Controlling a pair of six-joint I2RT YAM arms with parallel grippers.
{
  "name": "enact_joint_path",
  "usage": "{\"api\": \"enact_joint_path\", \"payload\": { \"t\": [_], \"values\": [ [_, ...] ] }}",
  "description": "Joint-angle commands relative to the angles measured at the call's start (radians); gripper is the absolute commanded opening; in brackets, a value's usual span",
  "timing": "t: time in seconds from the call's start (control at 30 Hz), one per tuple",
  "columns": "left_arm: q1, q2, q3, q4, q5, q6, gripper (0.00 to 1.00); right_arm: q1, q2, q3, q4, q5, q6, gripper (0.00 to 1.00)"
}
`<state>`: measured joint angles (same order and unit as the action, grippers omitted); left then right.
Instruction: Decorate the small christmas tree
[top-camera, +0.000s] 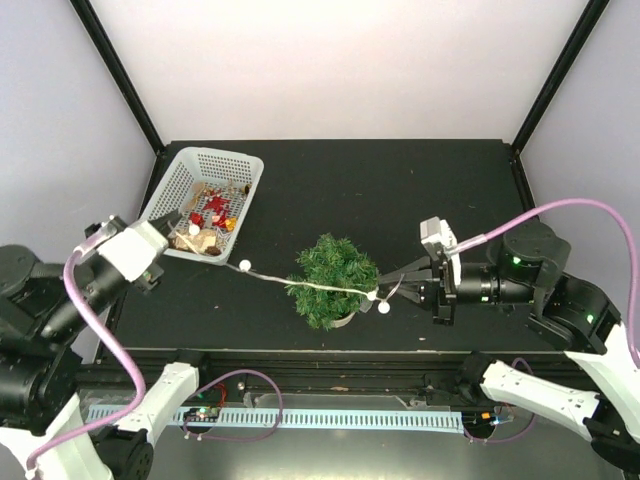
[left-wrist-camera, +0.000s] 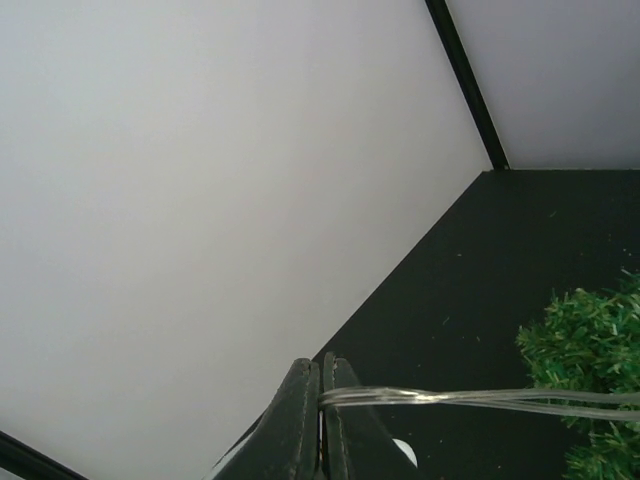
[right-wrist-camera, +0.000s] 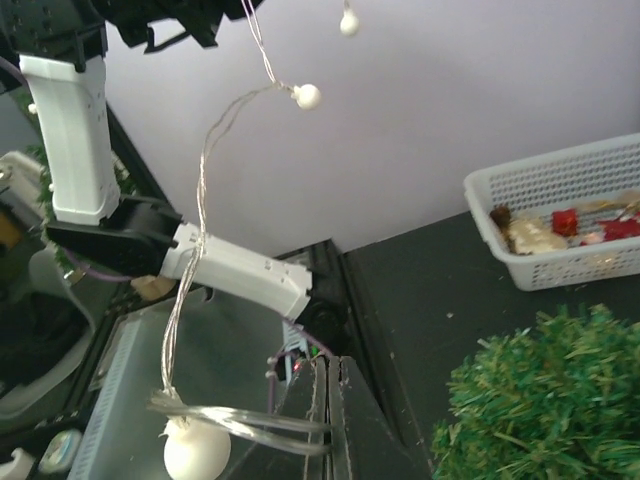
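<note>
White plastic basket (top-camera: 205, 200) with a jumble of ornaments sits at the back left of the black desk (top-camera: 420, 190). Just beside its near corner, the left fingers (left-wrist-camera: 296, 420) are clenched on a thin clear light string (top-camera: 270, 277) with little white bulbs (top-camera: 244, 265). The string runs rightwards and crosses the front of the small christmas tree (top-camera: 335, 272), which stands upright in its cream pot (top-camera: 345, 319) near the middle of the desk, toward the near edge. Over on the right, the right fingers (right-wrist-camera: 352, 420) are pinched shut on the string's other end, just beside the tree.
</note>
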<state>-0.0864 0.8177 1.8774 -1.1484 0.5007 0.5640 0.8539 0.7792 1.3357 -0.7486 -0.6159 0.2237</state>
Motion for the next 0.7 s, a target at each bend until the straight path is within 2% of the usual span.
{"api": "enact_joint_path", "payload": {
  "t": [0.0,0.23,0.43,0.67],
  "values": [
    [0.004,-0.061,0.002,-0.055,0.022,-0.001,0.01,0.051,0.019,-0.025,-0.032,-0.043,-0.039,0.01],
    [0.005,-0.151,0.003,-0.126,0.01,0.06,0.02,0.205,0.051,-0.015,-0.047,0.03,-0.064,0.01],
    [0.004,-0.235,0.002,-0.157,-0.015,0.077,0.01,0.374,0.135,0.006,-0.055,0.167,-0.081,0.01],
    [0.002,-0.294,0.001,-0.223,-0.112,0.113,0.02,0.42,0.181,-0.03,-0.002,0.214,-0.068,0.01]
  ]
}}
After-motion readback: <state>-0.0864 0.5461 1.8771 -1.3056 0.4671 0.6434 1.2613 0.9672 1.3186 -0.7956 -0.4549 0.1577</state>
